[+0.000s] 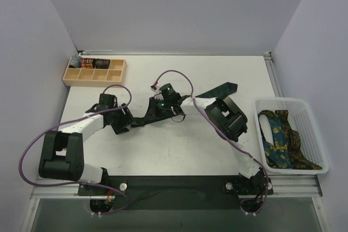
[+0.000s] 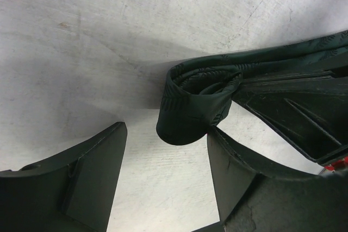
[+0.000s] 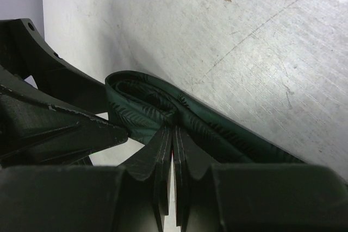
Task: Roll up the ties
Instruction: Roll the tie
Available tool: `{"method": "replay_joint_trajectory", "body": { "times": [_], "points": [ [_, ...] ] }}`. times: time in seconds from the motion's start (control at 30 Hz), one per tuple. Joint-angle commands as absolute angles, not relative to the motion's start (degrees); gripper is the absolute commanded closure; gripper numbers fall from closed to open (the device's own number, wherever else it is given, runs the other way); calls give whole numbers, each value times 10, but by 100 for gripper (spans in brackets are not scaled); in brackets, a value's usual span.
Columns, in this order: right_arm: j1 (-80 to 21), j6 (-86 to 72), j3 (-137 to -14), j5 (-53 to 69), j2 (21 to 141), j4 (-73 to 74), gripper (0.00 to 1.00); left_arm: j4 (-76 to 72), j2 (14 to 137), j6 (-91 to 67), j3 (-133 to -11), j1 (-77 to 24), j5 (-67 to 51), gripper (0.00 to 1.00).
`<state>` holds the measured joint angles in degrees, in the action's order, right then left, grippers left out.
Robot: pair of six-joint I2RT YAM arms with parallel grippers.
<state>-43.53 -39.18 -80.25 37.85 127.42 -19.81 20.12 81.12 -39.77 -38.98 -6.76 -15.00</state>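
so the right gripper [image 3: 173,134] has its fingers pressed tight together, pinching the rolled-up end of the dark green tie [image 3: 144,107]; the left gripper [image 2: 166,134] is spread wide right beside it, with the roll sitting at the gap between its tips, not clamped. The rest of that tie trails flat across the white table [image 1: 179,150] toward the back right; a white basket [image 1: 283,100] at the right edge holds more patterned ties [image 1: 280,139], and a wooden tray [image 1: 103,76] sits back left.
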Motion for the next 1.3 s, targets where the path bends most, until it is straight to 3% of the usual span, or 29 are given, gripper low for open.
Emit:
{"method": "replay_joint_trajectory", "body": {
  "times": [0.0,0.37,0.83,1.17,1.27],
  "points": [
    [-432,-383,-825,391,1279,-192,95,163,824,-388,-405,-65,-176,29],
    [-429,-376,-828,397,1285,-188,94,114,837,-389,-400,-65,-175,38],
    [-426,-375,-829,402,1288,-189,95,98,850,-356,-393,-75,-170,37],
    [-425,-376,-824,398,1283,-194,94,97,845,-383,-381,-107,-165,46],
    [-425,-374,-823,396,1281,-194,94,99,840,-384,-381,-109,-158,56]
  ]
}}
